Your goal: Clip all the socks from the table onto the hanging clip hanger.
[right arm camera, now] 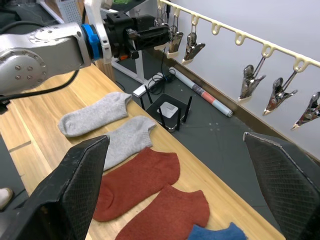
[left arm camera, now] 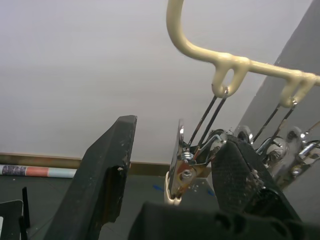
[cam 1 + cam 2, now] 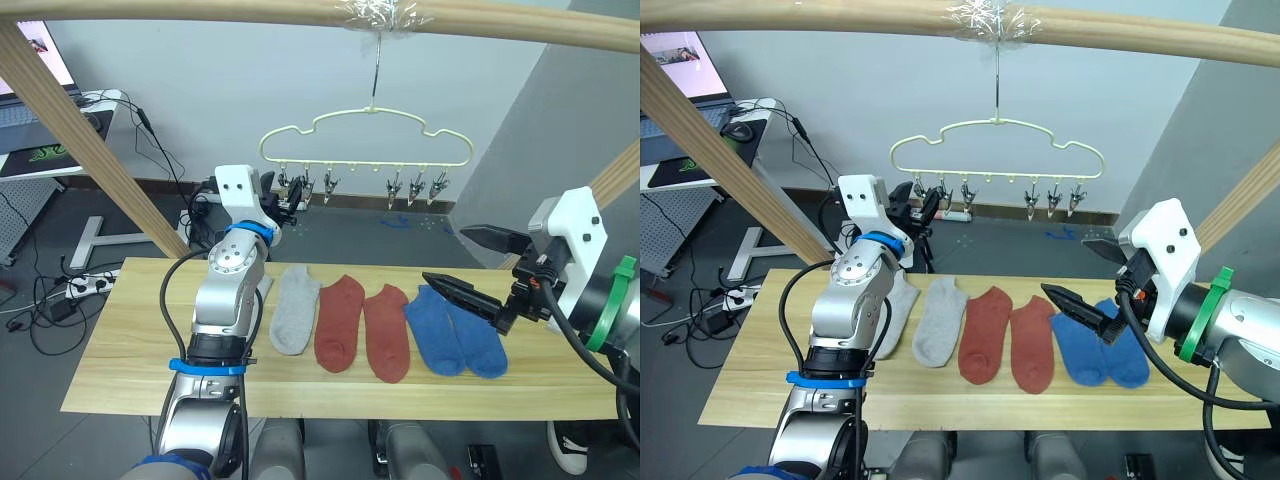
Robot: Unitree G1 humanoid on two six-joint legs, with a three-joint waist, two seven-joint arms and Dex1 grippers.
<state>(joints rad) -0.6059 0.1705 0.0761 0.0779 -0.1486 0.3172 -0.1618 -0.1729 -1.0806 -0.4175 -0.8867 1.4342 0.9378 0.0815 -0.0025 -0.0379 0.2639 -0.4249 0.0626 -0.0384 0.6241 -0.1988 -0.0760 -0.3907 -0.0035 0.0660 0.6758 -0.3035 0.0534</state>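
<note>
six socks [image 3: 985, 335] lie on the worktop [image 3: 130, 350], hanger [image 3: 365, 140] clips bare; left fingers [image 2: 107, 175] and right fingers [image 3: 462, 292] spread, empty.

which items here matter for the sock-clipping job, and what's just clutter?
Job:
grey socks
red socks
blue socks
clip hanger
table
left gripper, open around a clip
right gripper, open

Clutter:
laptop
floor cables
</note>
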